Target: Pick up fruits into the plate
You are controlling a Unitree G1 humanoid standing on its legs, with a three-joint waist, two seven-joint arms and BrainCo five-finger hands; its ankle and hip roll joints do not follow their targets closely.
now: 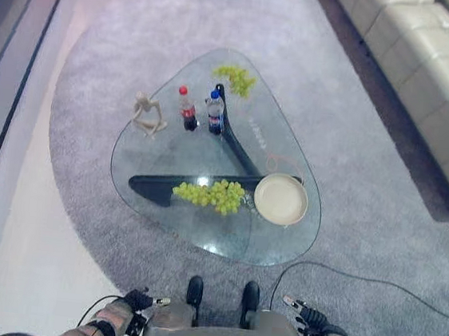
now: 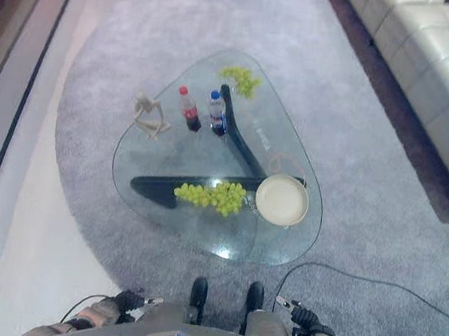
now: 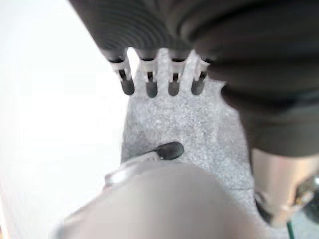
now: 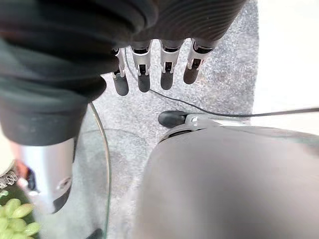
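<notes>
Both hands lowered at the robot's sides, fingers relaxed, nothing held.

The left hand point(image 1: 140, 299) hangs low at the robot's left, its silver forearm reaching in from the lower left of the head view; the left wrist view shows its fingers point(image 3: 149, 82) straight in an even row below the dark ribbed cover, with the thumb set apart from them. The right hand point(image 2: 299, 314) hangs low at the robot's right in a matching pose; the right wrist view shows its fingers point(image 4: 142, 74) extended side by side, uncurled, with the thumb held apart from the row.
</notes>
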